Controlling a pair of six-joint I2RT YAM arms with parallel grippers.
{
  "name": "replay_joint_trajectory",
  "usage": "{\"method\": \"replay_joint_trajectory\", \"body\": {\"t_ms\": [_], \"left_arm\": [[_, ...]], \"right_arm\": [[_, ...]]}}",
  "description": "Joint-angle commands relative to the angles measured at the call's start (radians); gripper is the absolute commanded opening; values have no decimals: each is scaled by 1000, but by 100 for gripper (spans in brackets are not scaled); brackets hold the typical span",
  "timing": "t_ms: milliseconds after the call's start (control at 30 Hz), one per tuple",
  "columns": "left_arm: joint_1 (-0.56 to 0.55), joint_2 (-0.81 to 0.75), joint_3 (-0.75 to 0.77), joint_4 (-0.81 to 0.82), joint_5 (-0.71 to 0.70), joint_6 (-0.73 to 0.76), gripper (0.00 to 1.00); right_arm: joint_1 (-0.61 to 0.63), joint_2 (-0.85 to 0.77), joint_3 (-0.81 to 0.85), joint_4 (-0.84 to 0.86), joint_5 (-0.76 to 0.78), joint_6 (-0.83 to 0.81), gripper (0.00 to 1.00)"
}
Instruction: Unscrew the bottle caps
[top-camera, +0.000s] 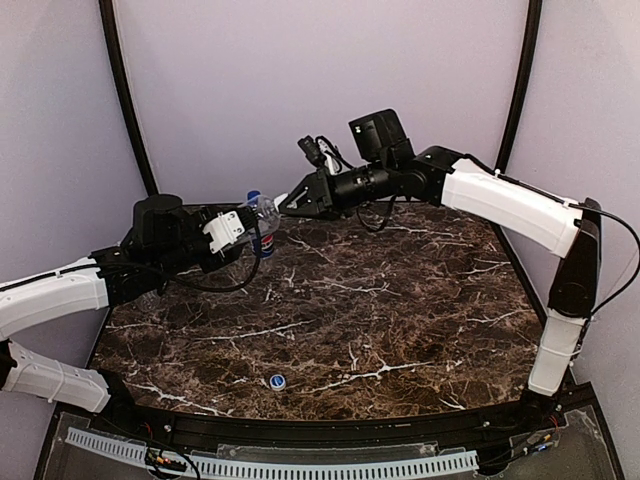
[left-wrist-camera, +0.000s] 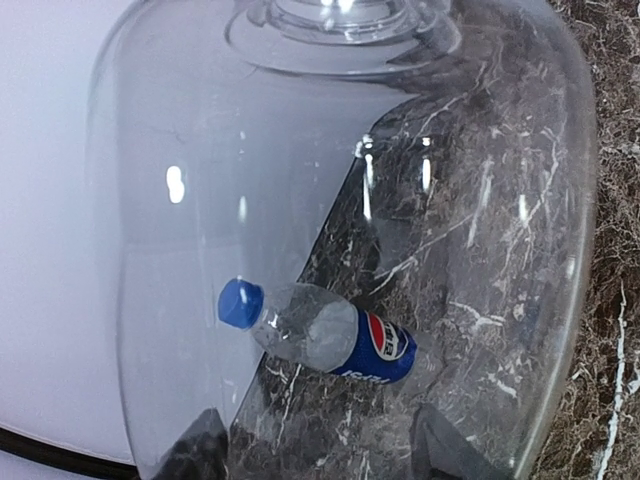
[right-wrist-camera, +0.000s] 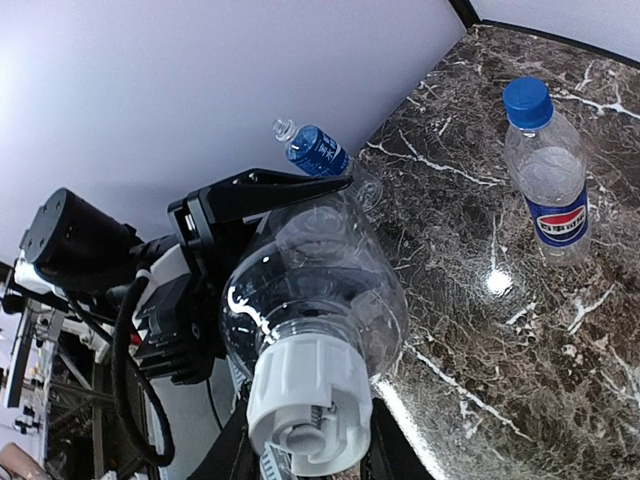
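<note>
My left gripper is shut on the unlabelled clear bottle and holds it on its side above the table's back left. Its wall fills the left wrist view. My right gripper is shut on that bottle's white cap, with a black finger on each side. The Pepsi bottle stands upright nearby with its blue cap on, and shows through the held bottle. The blue-band bottle is by the left wall with its neck open. A loose blue cap with a white top lies near the front edge.
The marble table is closed in by grey walls at the back and sides. The left arm reaches along the left edge and the right arm crosses the back right.
</note>
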Motion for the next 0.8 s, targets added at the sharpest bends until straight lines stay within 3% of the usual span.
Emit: {"method": "replay_joint_trajectory", "body": {"t_ms": [0, 100, 233, 600, 633, 700, 767], "left_arm": [[-10, -9, 0, 13, 16, -2, 46], [-13, -15, -2, -4, 40, -5, 46], [-17, -20, 1, -67, 116, -17, 46], [-19, -24, -9, -63, 95, -8, 45], [-18, -24, -10, -62, 95, -8, 45], [-19, -24, -11, -57, 92, -10, 45], [-18, -24, -10, -51, 87, -10, 45]], "right_arm": [[3, -1, 16, 28, 5, -17, 23], [3, 4, 7, 43, -11, -33, 17], [3, 20, 8, 47, -41, -46, 30], [3, 16, 19, 58, -36, -45, 43], [4, 16, 20, 57, -38, -45, 43], [3, 13, 16, 57, -35, -43, 33], [3, 7, 8, 53, -34, -42, 32]]}}
